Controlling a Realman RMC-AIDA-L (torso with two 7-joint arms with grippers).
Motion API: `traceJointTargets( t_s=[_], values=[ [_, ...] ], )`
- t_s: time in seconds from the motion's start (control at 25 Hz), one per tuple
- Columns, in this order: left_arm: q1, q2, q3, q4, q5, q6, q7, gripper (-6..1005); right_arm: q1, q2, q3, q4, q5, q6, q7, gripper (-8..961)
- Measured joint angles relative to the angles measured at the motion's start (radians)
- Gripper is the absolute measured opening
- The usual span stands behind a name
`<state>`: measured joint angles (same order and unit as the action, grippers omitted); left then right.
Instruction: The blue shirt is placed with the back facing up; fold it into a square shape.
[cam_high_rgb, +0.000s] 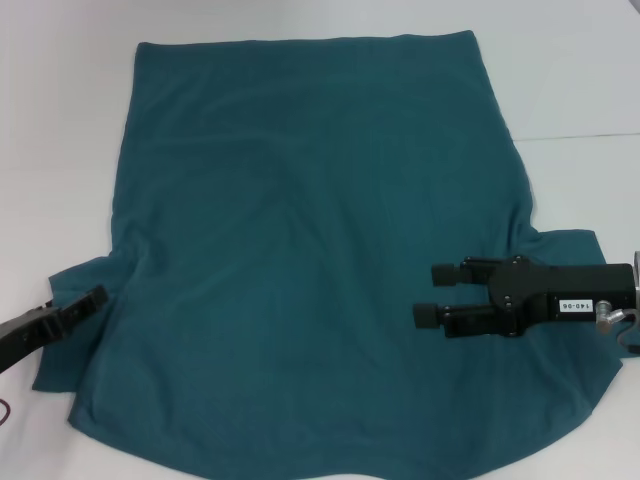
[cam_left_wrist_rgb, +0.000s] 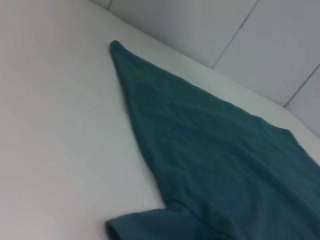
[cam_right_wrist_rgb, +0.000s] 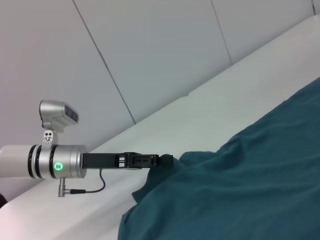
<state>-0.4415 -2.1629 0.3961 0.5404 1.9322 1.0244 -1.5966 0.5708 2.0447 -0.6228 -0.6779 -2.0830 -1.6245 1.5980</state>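
**Teal shirt spread across white table, both grippers at its sleeves**

The blue shirt (cam_high_rgb: 310, 270) lies flat on the white table (cam_high_rgb: 60, 120), its straight hem at the far side and its sleeves toward the robot; bare table runs along the shirt's left and right edges and beyond the hem, while the shirt's near edge reaches the bottom of the head view; the right gripper (cam_high_rgb: 432, 293) hovers over the shirt's right side, just inward of the right sleeve, its two fingers (cam_high_rgb: 445, 272) spread apart and pointing toward the shirt's middle, nothing between them; the left gripper (cam_high_rgb: 92, 300) sits at the tip of the left sleeve, at the shirt's left edge, and whether its fingers are parted or pressed together cannot be told from any view.

The left wrist view shows the blue shirt (cam_left_wrist_rgb: 215, 155) tapering to a far hem corner, with its left sleeve (cam_left_wrist_rgb: 145, 225) lying rumpled on the table (cam_left_wrist_rgb: 55, 140) and a tiled wall (cam_left_wrist_rgb: 210, 25) behind, a wall the head view does not reveal; the right wrist view shows the left gripper (cam_right_wrist_rgb: 165, 160) from the side, its tip meeting the raised fold of the blue shirt (cam_right_wrist_rgb: 250, 185) at the sleeve, on a silver arm with a green light (cam_right_wrist_rgb: 58, 165).
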Motion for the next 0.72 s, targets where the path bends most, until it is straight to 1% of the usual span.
traceJointTargets(
  t_s=[0.2, 0.72],
  values=[
    [-0.003, -0.001, 0.001, -0.001, -0.005, -0.023, -0.012, 694, 0.000, 0.000, -0.002, 0.000, 0.000, 0.000, -0.001, 899],
    [-0.004, 0.000, 0.001, 0.003, 0.002, -0.027, -0.020, 282, -0.002, 0.000, -0.002, 0.000, 0.002, -0.002, 0.000, 894]
  ],
)
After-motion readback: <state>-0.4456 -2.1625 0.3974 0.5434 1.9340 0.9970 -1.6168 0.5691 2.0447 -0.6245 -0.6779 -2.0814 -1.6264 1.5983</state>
